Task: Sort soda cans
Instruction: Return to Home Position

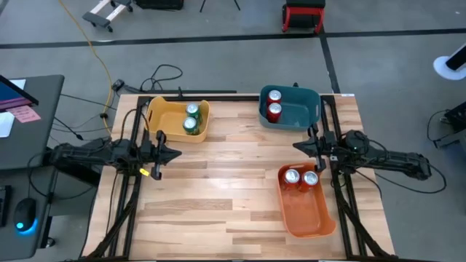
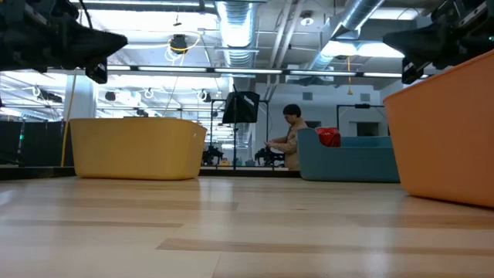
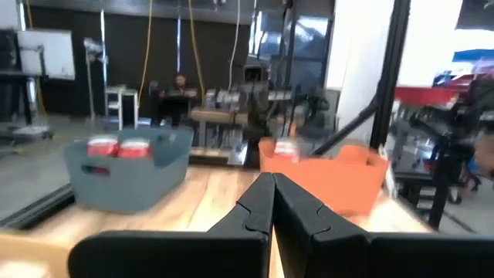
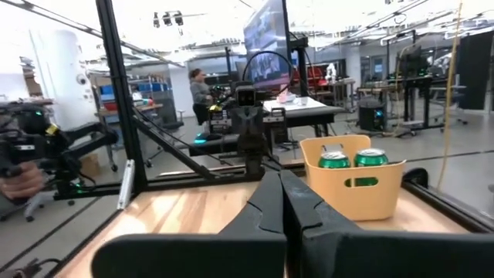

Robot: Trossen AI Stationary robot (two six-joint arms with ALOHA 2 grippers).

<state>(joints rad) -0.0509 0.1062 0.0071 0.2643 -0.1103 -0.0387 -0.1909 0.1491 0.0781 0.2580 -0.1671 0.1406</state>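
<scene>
Two green soda cans [image 1: 191,118] stand in the yellow bin [image 1: 178,121] at the far left. Two red cans [image 1: 274,105] stand in the blue bin [image 1: 291,108] at the far right, and two more red cans [image 1: 301,179] in the far end of the orange bin [image 1: 304,201] at the right. My left gripper [image 1: 178,153] is shut and holds nothing, drawn back at the table's left edge, pointing level toward the right. My right gripper [image 1: 295,146] is shut with nothing in it, at the right edge between the blue and orange bins, pointing left.
Bare wooden tabletop [image 1: 226,189] lies between the two arms and toward the near edge. Black frame rails [image 1: 131,196] run along both sides of the table. A person [image 2: 291,147] sits in the room beyond the table.
</scene>
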